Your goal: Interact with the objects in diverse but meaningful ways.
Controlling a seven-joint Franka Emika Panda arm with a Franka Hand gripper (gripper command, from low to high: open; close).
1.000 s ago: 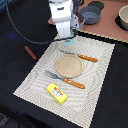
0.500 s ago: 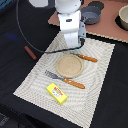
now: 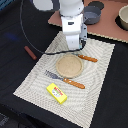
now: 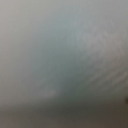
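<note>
Nearest you, the yellow packet (image 3: 57, 93) lies flat on the pale woven mat (image 3: 30, 82), just ahead of a fork (image 3: 64, 80) with an orange handle. Beyond sits a round wooden plate (image 3: 68, 65), an orange-handled knife (image 3: 87, 58) at its far edge. The gripper (image 3: 73, 44) hangs low over the mat's far side (its fingers hidden behind the white housing, so you cannot tell whether they are spread or pressed together). The wrist view is a grey blur: descend blind and you risk jamming the mat or knocking the plate. Farthest back, the grey pot (image 3: 92, 14) waits; the brown sausage (image 3: 30, 52) lies off the mat.
</note>
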